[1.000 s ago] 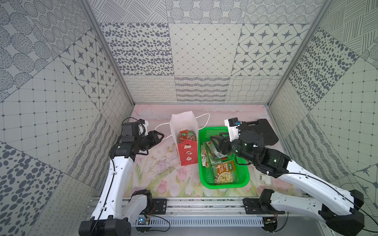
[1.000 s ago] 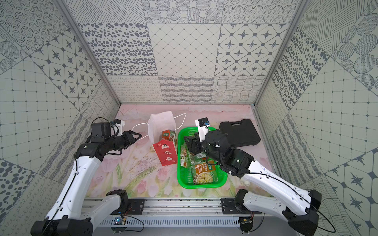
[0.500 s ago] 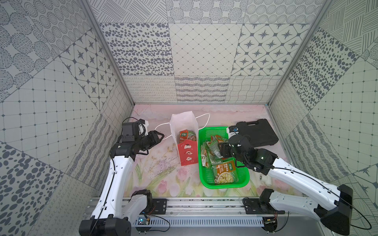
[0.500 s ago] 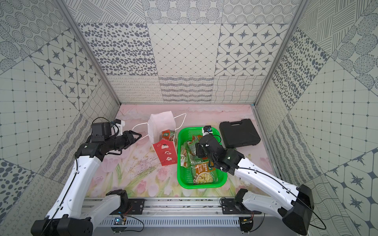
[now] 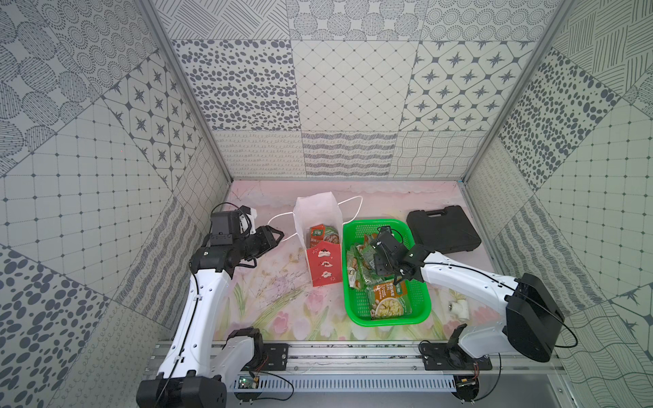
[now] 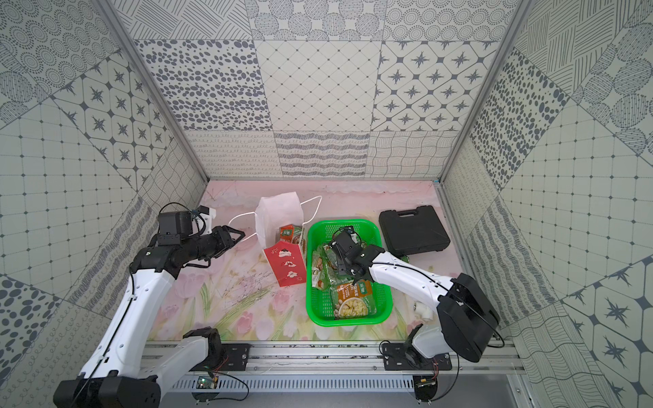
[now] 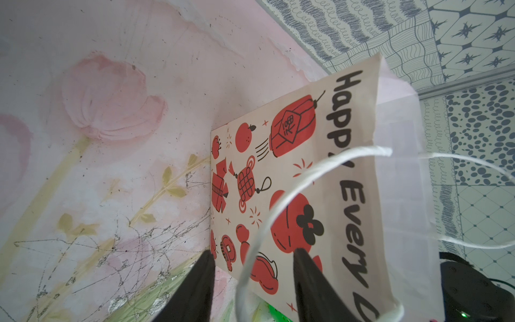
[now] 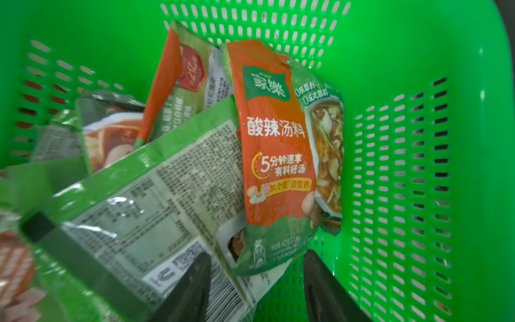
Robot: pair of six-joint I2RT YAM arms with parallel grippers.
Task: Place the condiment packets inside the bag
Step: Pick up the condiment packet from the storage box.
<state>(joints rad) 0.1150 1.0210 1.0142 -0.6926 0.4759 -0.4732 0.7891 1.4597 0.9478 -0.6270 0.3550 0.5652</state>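
Green basket [image 5: 388,322] just beside the upright bag [image 5: 318,212] holds most of the packets [image 5: 388,300], so the job looks barely begun. Only a bagged packet [image 5: 323,235] or two shows in the bag's mouth.

The left pincer [image 7: 252,256] stands half open, with the bag's cord [image 7: 362,151] looped loosely between its jaws and not clamped. The right pincer [image 8: 256,258] gapes inside the basket, jaws either side of the orange packet's [image 8: 276,145] lower edge, gripping nothing yet.

That packet reads "家乐", "酸辣汤料" and "5分钟速享". The bag reads "Happy Every", with the rest cut off.
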